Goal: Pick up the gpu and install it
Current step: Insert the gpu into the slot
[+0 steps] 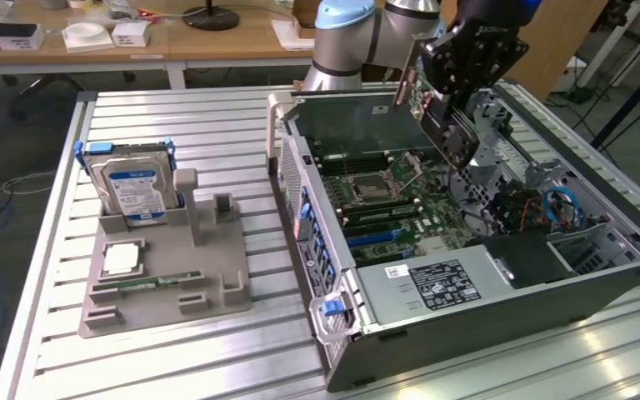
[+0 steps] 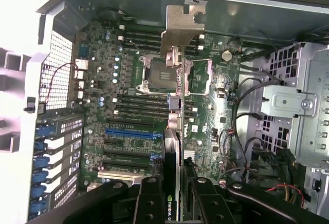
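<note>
Hanging from the arm in the exterior view, the pincer (image 1: 456,96) pinches the gpu (image 1: 453,137), which stands on edge just below it, over the open computer case (image 1: 297,167) and above the motherboard (image 1: 392,200). Well away from the pincer, towards the exterior view's left, a grey holder (image 1: 164,275) carries a hard drive (image 1: 133,187). In the wrist view, the fingers (image 2: 149,198) clamp the gpu (image 2: 174,126) from both sides. Its silver bracket (image 2: 182,23) is at the end farthest from the pincer, with the motherboard (image 2: 128,80) beyond.
</note>
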Tool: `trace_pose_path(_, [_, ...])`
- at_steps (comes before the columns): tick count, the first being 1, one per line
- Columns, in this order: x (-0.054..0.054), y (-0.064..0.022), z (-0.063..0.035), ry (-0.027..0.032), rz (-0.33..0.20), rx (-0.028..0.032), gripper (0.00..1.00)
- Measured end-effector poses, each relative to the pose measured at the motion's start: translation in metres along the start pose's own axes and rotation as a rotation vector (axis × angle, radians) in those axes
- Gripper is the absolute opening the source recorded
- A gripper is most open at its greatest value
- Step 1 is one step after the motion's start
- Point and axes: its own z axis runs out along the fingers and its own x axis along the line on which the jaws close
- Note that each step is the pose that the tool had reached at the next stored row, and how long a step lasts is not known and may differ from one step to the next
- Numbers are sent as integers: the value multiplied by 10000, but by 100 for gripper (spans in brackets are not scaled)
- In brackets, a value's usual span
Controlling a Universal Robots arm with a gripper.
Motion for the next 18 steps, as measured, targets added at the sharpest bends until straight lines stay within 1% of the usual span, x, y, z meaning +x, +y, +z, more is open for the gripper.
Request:
trace_pose_path(12, [0, 0, 1, 41, -845, -19, 26])
trace_pose_path(18, [0, 0, 0, 76, -1565, -32, 26])
